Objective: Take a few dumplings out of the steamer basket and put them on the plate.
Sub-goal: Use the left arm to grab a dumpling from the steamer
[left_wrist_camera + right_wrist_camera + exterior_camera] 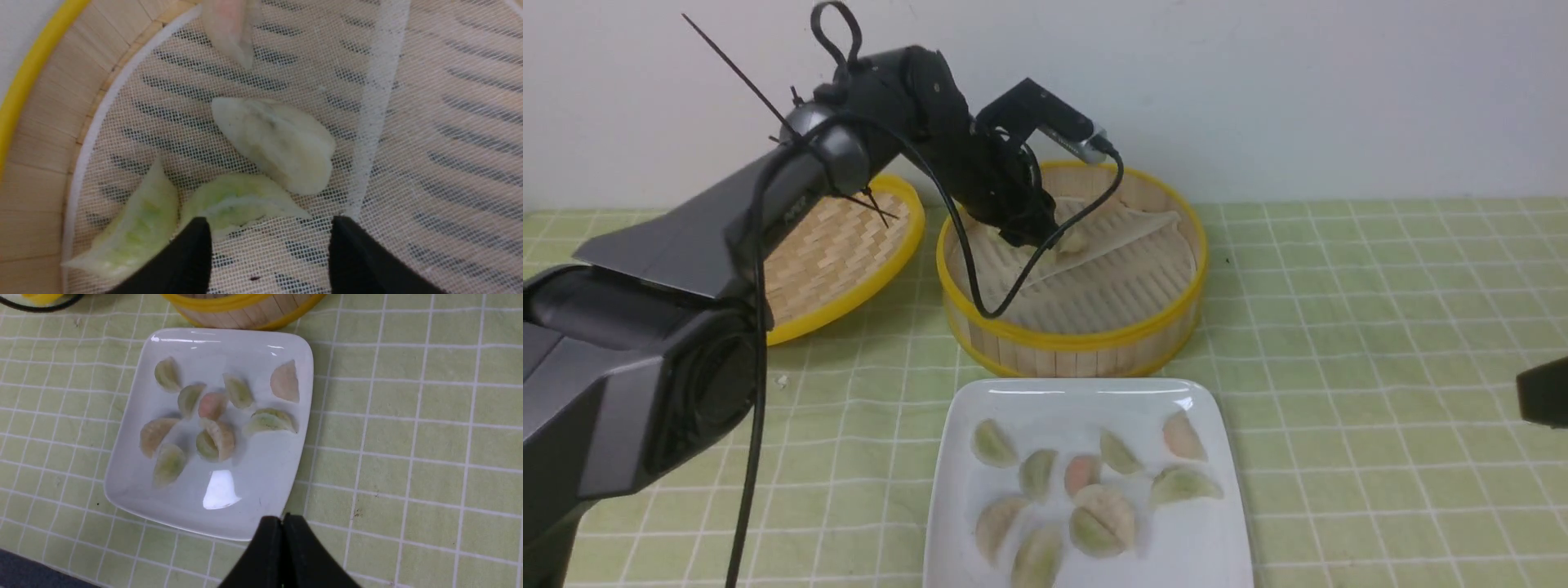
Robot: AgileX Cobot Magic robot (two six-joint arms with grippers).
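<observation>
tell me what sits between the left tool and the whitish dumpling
One green dumpling edges across, just ahead of the left tool; the left wrist view shows it.

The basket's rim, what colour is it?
Yellow. The steamer basket shows it best in the front view.

Shallow woven bamboo lid (849, 253), yellow rim, upper left of front view. Pale green cloth (1380, 327) with white grid lines covers table. Plain white wall (1298, 82) across top. Small white crumb (783, 380) on cloth, below lid.

Grey-black arm (698, 233), looping black cable (758, 408), possibly white lettering (796, 214)
</observation>
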